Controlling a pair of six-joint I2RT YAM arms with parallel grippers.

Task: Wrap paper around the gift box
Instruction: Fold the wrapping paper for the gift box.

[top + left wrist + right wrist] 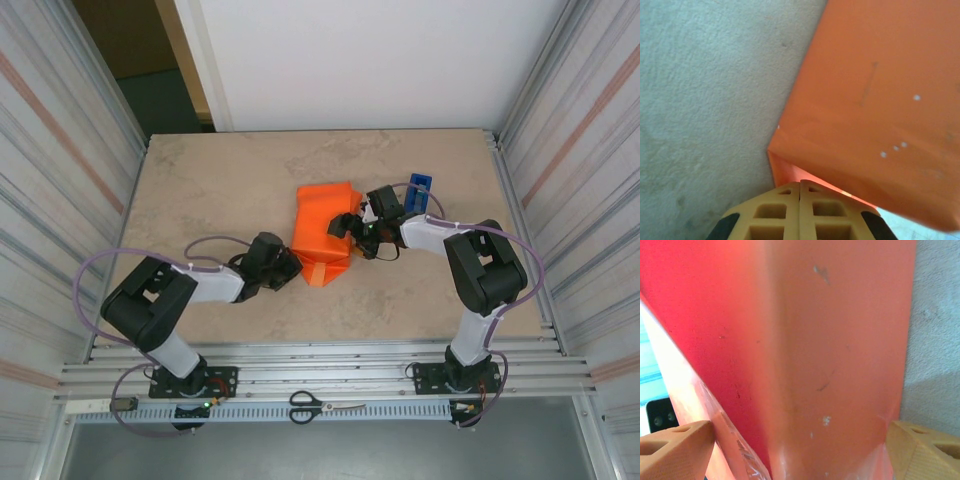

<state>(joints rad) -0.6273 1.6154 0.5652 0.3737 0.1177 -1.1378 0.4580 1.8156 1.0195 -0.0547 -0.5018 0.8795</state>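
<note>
1. We cannot see the gift box itself. The paper (322, 225) is folded over it into one orange bundle at the middle of the table (200, 190).
2. In the right wrist view the bundle is cut off at the top and bottom. A redder band runs down its left part, and we cannot tell whether that is the box or shaded paper.
3. In the left wrist view only a corner of the bundle and a lower flap show. The flap passes behind the fingertips, so its end is hidden.
4. The left gripper (800, 186) has its fingers (770, 215) pressed together along a straight seam. We cannot tell whether a paper edge is caught between them.
5. The left gripper sits at the bundle's near-left corner, with its tips right at the paper.
6. The right gripper (350, 228) is spread wide and straddles the bundle's right side. One finger (675, 450) stands at each edge, and the paper reaches both. We cannot tell whether they press on it.
7. A blue tape dispenser (420, 190) lies just behind the right gripper, apart from the paper.
8. Scissors (325, 405) rest on the near rail, well apart from the bundle.
</note>
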